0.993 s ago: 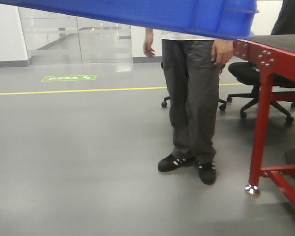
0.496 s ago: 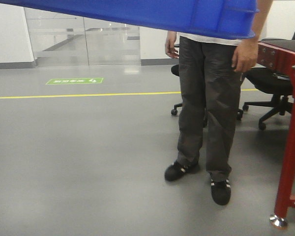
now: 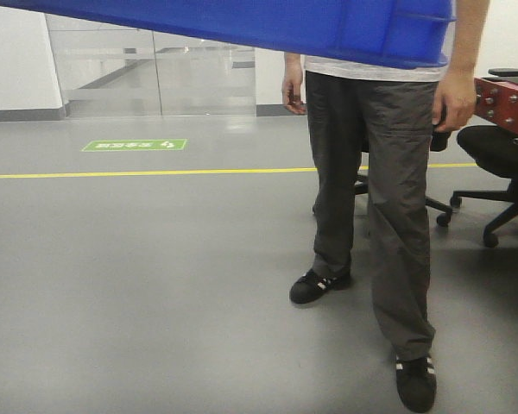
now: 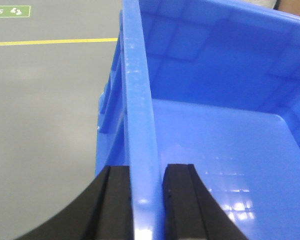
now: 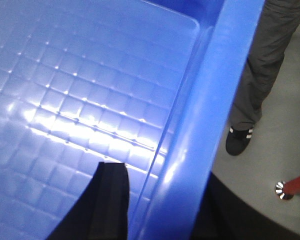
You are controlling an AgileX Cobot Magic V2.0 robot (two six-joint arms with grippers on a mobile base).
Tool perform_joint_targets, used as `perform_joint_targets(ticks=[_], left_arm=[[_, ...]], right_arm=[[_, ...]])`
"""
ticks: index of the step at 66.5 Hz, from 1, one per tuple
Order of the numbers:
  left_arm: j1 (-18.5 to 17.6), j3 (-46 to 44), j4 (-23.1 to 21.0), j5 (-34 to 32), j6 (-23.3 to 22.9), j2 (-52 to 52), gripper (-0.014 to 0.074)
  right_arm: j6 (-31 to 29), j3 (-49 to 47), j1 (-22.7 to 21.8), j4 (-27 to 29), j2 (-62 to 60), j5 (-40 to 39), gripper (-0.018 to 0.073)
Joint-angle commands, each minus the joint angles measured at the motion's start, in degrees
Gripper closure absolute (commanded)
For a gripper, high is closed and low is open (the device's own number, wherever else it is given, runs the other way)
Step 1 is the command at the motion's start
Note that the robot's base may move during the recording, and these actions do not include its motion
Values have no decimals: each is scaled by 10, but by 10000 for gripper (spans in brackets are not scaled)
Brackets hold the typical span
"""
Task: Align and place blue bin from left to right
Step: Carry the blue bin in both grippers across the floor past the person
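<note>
The blue bin (image 3: 268, 26) hangs in the air across the top of the front view, tilted, only its underside and one ribbed corner showing. My left gripper (image 4: 145, 172) is shut on the bin's left rim (image 4: 137, 100), one black finger outside the wall and one inside. My right gripper (image 5: 162, 187) is shut on the bin's right wall (image 5: 210, 100); its inner finger (image 5: 110, 200) lies over the gridded floor (image 5: 80, 90), the outer finger is partly hidden behind the rim. The bin holds nothing.
A person in grey trousers (image 3: 380, 190) stands close ahead at right, one shoe (image 3: 414, 384) near the bottom edge. A red metal table frame (image 3: 505, 99) and black office chair (image 3: 501, 159) sit at far right. Grey floor with a yellow line (image 3: 138, 173) and green marker (image 3: 135, 145).
The person now stands nearer and larger, the red table frame has slid almost out of frame. The bin stays held at the top.
</note>
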Motion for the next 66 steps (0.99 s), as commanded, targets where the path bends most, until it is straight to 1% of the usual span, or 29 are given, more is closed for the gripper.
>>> perform_joint_targets(ticks=[1,66], left_arm=[[-4,-11,-22,-55,1,-16,708],[-4,-11,-22,-55,1,-16,708]], right_arm=[[10,-8,0,-3,-7,-39,629],[10,-8,0,-3,-7,-39,629]])
